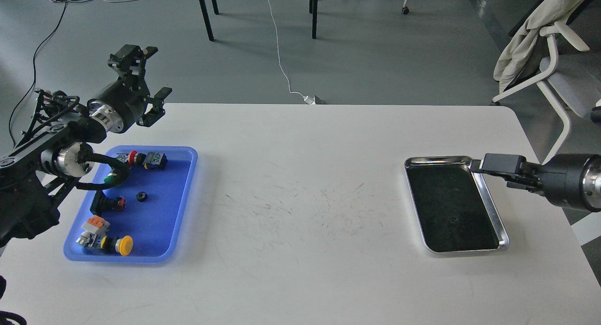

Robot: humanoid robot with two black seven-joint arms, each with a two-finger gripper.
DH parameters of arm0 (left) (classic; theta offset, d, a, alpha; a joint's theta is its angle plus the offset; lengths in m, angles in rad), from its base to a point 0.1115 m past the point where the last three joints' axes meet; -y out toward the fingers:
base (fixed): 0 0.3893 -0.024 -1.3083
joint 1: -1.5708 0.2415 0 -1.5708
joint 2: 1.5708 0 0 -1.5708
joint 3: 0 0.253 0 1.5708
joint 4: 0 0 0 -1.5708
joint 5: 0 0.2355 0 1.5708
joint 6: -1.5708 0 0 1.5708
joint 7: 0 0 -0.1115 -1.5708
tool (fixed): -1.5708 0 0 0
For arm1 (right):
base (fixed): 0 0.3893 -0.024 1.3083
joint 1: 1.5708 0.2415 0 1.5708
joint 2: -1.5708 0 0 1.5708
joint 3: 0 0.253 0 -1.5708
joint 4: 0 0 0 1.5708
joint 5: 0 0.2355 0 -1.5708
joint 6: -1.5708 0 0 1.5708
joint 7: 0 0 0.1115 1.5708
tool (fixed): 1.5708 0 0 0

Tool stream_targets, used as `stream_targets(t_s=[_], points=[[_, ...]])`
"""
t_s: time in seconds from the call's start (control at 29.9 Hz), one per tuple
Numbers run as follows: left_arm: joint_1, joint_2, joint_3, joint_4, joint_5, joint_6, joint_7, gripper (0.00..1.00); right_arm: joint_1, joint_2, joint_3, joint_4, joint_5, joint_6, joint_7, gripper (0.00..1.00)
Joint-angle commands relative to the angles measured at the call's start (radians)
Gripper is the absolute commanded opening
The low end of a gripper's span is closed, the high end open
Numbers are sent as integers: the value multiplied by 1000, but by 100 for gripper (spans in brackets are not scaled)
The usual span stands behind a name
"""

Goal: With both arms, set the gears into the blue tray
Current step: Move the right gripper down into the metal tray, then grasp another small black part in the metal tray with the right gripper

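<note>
The landmark here is the rectangular blue plastic tray (181, 200) with its raised lighter rim, lying at the left of the white tabletop (305, 174), its long axis running away from the robot. One small black toothed ring gear (140, 197) lies flat inside the blue tray, near its middle, apart from the coloured push-button switches around it: a red-capped one (133, 158) toward the tray's far end, a green-capped one (111, 178) partly behind a cable, and a yellow-capped one (124, 245) at the near end.

Well to the right of the blue tray sits a shiny stainless-steel tray (497, 217) with a dark mirror bottom. A faint small round mark (452, 219) shows on that dark floor; it may be the second gear, but it is too small to tell.

The left pincer (153, 76) hangs beyond the blue tray's far left corner, raised off the tabletop, its fingers spread wide and holding nothing. The right pincer (476, 166) reaches over the steel tray's far right corner; seen from the side and dark, whether it is open or closed cannot be told.

If that mark is the remaining gear, it lies toward the robot and to the left of the right pincer, which is clearly the nearer arm. No brand lettering or writing is readable.
</note>
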State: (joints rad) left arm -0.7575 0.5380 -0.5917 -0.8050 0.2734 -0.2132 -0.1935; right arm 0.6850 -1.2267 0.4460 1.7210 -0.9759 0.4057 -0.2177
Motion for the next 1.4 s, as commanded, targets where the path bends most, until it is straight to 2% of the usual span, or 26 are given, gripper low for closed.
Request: stream_targets(t_s=[0.0,0.53,0.9,1.37], points=[[4,-1,0,0,1,35,-10,98,4,24,-61,-17,-55,-1,0,98],[12,-3,0,-2,1,38,-23,98,4,188,-179,-190,-217,10,1,96],[12,-1,0,-2,1,37,-24,98,163,314,-377,-302,-218,10,1,95],[12,2,0,-2,1,37,-24,98,264,377,-490,-336,-214,12,1,93]])
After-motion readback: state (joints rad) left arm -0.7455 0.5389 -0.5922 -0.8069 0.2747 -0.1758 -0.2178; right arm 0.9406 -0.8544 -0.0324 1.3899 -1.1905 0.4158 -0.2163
